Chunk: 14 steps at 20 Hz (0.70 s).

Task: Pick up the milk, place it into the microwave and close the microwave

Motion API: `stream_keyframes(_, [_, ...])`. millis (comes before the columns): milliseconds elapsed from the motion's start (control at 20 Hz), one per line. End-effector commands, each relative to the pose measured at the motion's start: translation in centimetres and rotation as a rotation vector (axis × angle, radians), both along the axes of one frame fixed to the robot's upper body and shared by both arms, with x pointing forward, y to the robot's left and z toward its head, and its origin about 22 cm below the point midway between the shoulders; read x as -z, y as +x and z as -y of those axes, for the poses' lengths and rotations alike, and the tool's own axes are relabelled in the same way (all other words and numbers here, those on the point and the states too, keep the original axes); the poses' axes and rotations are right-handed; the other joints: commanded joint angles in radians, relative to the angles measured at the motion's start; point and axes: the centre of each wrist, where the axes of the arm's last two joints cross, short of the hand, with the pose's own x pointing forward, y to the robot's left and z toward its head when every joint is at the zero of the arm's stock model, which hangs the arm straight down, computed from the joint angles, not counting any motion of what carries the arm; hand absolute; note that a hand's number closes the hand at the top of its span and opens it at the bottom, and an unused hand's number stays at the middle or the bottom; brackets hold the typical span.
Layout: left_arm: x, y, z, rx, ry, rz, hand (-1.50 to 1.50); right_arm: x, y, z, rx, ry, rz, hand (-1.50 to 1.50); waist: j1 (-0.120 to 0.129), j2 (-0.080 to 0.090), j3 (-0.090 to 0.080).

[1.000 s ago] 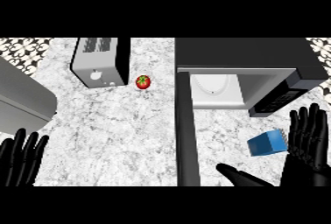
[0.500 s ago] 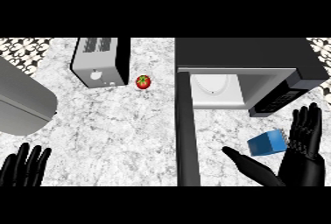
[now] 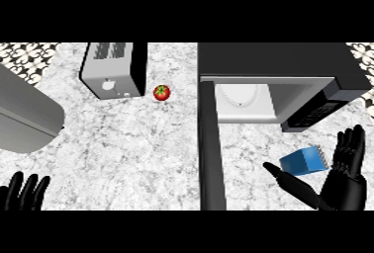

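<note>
The milk (image 3: 303, 161) is a small blue carton lying on the counter in front of the microwave (image 3: 281, 74), to the right of its door. The microwave stands open, its white inside (image 3: 245, 101) showing, and its dark door (image 3: 210, 148) juts toward me edge-on. My right hand (image 3: 342, 185) is open at the lower right, fingers straight up just right of the carton and thumb stretched out below it; the carton sits in the gap, not gripped. My left hand (image 3: 22, 195) rests open at the lower left corner, fingers up.
A silver toaster (image 3: 111, 69) stands at the back left with a red tomato (image 3: 162, 92) beside it. A large grey metal object (image 3: 22, 118) fills the left edge. Marble counter (image 3: 124, 158) lies between the left hand and the door.
My right hand has stayed roughly where it was, and its thumb and fingers still bracket the milk. My left hand has sunk lower toward the bottom edge.
</note>
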Motion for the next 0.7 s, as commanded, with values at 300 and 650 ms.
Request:
stream_keyframes(300, [1.4, -1.8, 0.4, 0.0, -0.018, 0.006, -1.5, 5.5, -2.2, 5.8, 0.045, -0.018, -0.066, -1.5, 0.002, -0.001, 0.0])
stream_keyframes(650, [1.3, -1.6, -0.1, -0.013, -0.014, -0.012, -1.5, 6.8, -1.8, 6.7, -0.005, -0.015, -0.119, -1.5, 0.001, 0.0, 0.0])
